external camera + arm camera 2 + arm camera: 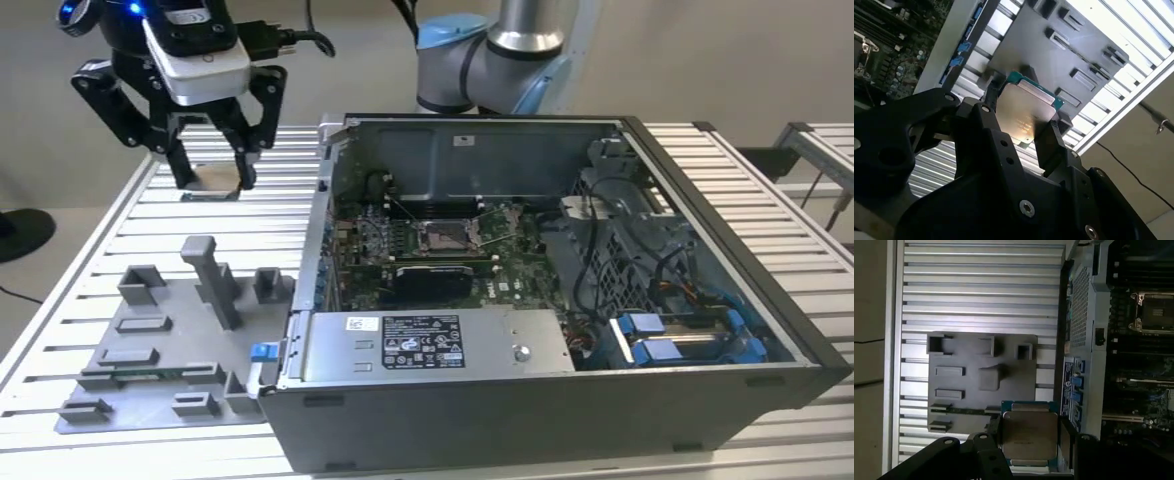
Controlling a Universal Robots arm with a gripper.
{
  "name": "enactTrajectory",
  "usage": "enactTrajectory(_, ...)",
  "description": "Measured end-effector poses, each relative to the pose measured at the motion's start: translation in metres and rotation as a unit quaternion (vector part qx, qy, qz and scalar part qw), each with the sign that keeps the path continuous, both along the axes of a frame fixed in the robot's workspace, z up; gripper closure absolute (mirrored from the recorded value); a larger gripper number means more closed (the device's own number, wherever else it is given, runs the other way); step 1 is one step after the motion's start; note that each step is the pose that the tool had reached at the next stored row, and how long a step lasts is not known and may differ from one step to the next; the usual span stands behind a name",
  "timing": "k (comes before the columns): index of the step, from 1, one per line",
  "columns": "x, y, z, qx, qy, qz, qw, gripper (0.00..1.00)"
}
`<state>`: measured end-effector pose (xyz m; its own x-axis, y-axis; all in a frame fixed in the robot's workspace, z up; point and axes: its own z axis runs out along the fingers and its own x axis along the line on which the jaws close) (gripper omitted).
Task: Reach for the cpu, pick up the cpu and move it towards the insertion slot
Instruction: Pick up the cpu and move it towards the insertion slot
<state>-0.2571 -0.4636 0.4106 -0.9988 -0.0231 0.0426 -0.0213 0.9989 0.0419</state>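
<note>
Exterior view: the gripper (214,185) hangs above the slatted table (94,260), toward the exterior view's left and well apart from the open case (561,400). Its black fingers (179,165) point down, with a thin flat item between the tips. The grey fixture plate (134,385) lies on the table nearer the camera, beside the case wall, and carries several upright blocks.

Second wrist view: the gripper (1021,122) is clamped on the cpu (1024,110). The chip sits between the two black fingers (1051,145), which press on opposite edges. Its pale metal top faces the camera, and a green border shows along the far edges. The fixture plate (1054,60) and the table (1094,125) lie beyond the chip, apart from it.

First wrist view: the cpu (1029,432) is gripped at both sides, and the fingers (1065,440) flank it. The fixture plate (981,357) lies below on the table (979,285), not touching the chip.

Slot: in the exterior view the slot (442,236) is a silver frame with a dark centre, set in the green board (514,230) inside the case. In the first wrist view the slot (1157,312) lies inside the case, well apart from the chip. The cpu is held in the air over the table, outside the case.
</note>
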Motion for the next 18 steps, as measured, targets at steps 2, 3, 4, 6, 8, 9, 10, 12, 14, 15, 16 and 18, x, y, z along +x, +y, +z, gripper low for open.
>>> enactTrajectory(2,0.0091,0.0,0.0,0.0,0.0009,0.0,1.0,1.0)
enactTrajectory(3,0.0134,0.0,0.0,0.0,0.0013,0.0,1.0,1.0)
enactTrajectory(4,0.0179,0.0,0.0,0.0,0.0018,0.0,1.0,1.0)
enactTrajectory(6,0.027,0.0,0.0,0.0,0.0026,0.0,1.0,1.0)
enactTrajectory(8,0.0359,0.0,0.0,0.0,0.0035,0.0,0.99999,1.0)
enactTrajectory(9,0.0404,0.0,0.0,0.0,0.004,0.0,0.99999,1.0)
enactTrajectory(10,0.045,0.0,0.0,0.0,0.0045,0.0,0.99999,1.0)
enactTrajectory(12,0.0539,0.0,0.0,0.0,0.0055,0.0,0.99998,1.0)
enactTrajectory(14,0.0603,0.0,0.0,0.0,0.0057,0.0,0.99998,1.0)
enactTrajectory(15,0.0636,0.0,0.0,0.0,0.0057,0.0,0.99998,1.0)
enactTrajectory(16,0.0679,0.0,0.0,0.0,0.0057,0.0,0.99998,1.0)
enactTrajectory(18,0.0767,0.0,0.0,0.0,0.0058,0.0,0.99998,1.0)
